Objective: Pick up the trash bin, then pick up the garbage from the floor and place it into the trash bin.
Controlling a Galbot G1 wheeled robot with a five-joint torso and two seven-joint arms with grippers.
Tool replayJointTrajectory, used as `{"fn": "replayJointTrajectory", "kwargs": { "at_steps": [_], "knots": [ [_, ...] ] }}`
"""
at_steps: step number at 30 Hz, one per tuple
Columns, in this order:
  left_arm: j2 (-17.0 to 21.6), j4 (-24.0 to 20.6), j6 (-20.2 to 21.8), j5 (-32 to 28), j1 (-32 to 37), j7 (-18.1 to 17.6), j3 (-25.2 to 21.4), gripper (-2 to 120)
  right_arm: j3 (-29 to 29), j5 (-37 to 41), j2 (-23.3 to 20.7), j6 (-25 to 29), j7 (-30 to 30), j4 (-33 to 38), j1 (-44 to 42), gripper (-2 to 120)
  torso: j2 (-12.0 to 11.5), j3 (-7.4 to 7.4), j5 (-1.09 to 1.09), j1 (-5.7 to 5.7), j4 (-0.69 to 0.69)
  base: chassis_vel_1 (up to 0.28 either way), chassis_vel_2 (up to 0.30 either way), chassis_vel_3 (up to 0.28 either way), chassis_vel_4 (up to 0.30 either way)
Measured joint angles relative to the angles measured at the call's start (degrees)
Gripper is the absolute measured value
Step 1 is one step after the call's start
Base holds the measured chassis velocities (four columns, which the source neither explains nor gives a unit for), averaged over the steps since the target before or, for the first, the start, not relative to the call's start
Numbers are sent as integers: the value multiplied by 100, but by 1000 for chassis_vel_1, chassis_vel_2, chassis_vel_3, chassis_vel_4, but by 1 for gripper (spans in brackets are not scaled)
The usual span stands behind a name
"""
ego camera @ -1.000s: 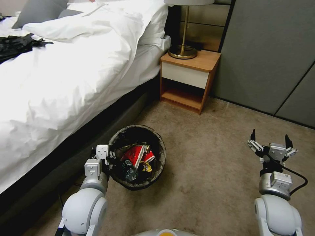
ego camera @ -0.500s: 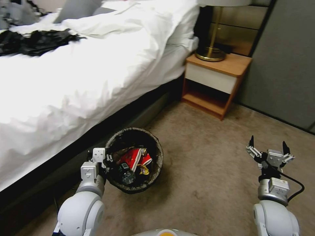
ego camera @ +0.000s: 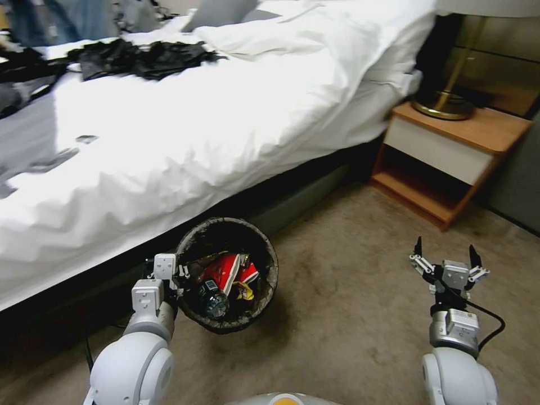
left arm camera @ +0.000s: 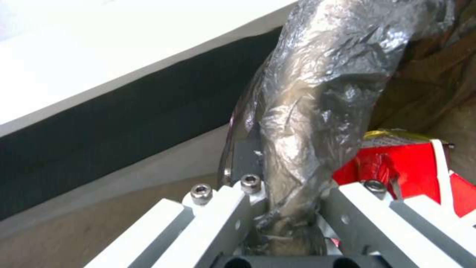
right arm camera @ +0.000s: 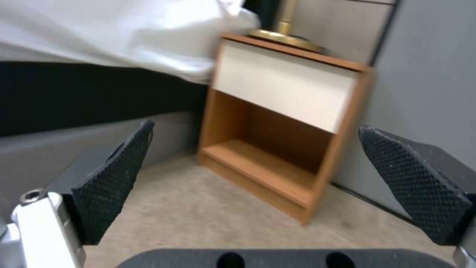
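The small round trash bin, lined with a crinkled dark brown-black plastic bag folded over its rim, sits low beside the bed, just in front of the robot's left arm. Inside it lies the garbage: a crumpled red-and-white paper cup, a yellow wrapper, tan paper and what looks like a clear plastic bottle, though that piece is hard to make out. The left pincer is clamped on the left rim of the bin; in the left wrist view its pale metal fingers press on either side of the glossy, wrinkled bag film. The right pincer hovers above the beige carpet well to the right of the bin, its black, dimpled rubber pads spread wide with nothing between them. Behind stands the bed with rumpled white linen over a dark base, and a wooden nightstand with a white drawer front and an open shelf.
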Motion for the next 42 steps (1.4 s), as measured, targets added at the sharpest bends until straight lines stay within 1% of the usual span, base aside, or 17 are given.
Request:
{"fn": "replayJointTrajectory", "kwargs": {
  "at_steps": [9,22,34,42],
  "knots": [
    [-110,-19,19,29,5,0,-19,0,-34,-154,27,3,16,-4,134,100,0,0,0,1,1,130,133,128,129],
    [-162,41,6,53,29,-43,-13,0,-93,-287,31,99,22,-18,1,100,0,0,0,1,0,125,123,123,127],
    [-56,-197,93,43,387,-138,-60,0,21,-216,36,111,30,60,-225,100,0,0,0,0,0,123,129,129,131],
    [-24,-172,-47,45,624,-114,-156,0,10,-192,33,-3,30,205,-218,100,0,0,0,1,1,124,122,126,124]
  ]
}}
